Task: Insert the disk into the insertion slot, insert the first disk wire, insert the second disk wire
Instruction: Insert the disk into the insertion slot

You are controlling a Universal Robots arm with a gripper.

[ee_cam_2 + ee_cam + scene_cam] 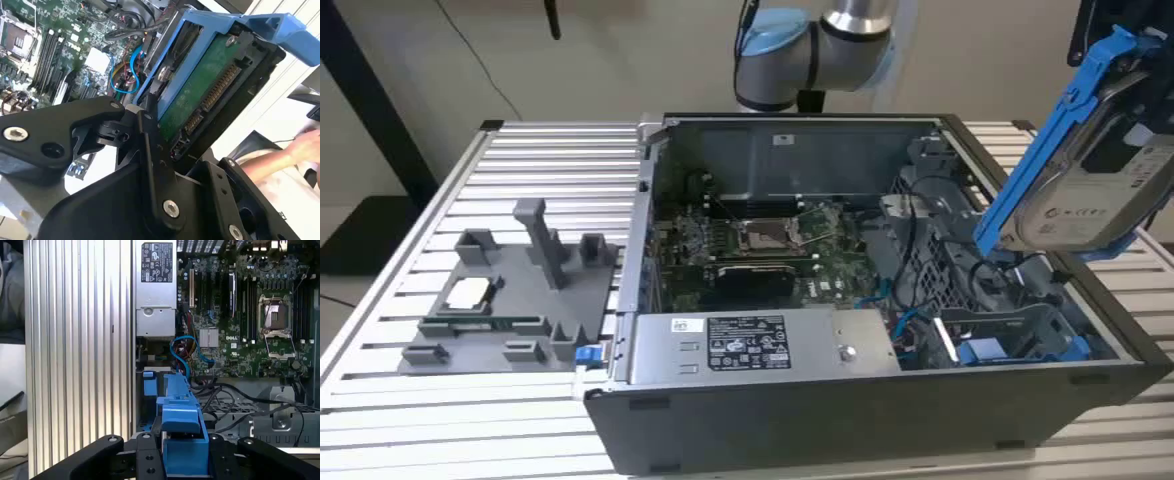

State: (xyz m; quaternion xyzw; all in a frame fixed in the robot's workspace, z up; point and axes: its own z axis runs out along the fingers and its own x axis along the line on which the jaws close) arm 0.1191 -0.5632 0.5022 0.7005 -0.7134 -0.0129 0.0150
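Note:
The disk (pixel 1090 170), a silver-grey drive in a bright blue carrier, hangs tilted on edge above the open computer case's (pixel 854 420) side at the exterior view's right. My gripper (pixel 183 452) is shut on it. In the first wrist view the black fingers (pixel 145 455) flank the blue carrier (pixel 179 410). The second wrist view shows the disk's green circuit-board underside (pixel 200 90). The insertion slot (pixel 1014 335), a grey bay with blue tabs (pixel 149 383), lies below the disk inside the case. Blue wires (pixel 182 347) curl loose beside the slot.
Inside the case are the motherboard (pixel 761 245) and a grey labelled power-supply box (pixel 747 345). A grey fixture plate (pixel 507 300) lies on the slatted table (pixel 520 160) at the exterior view's left. A person's hand (pixel 305 145) shows beyond the disk.

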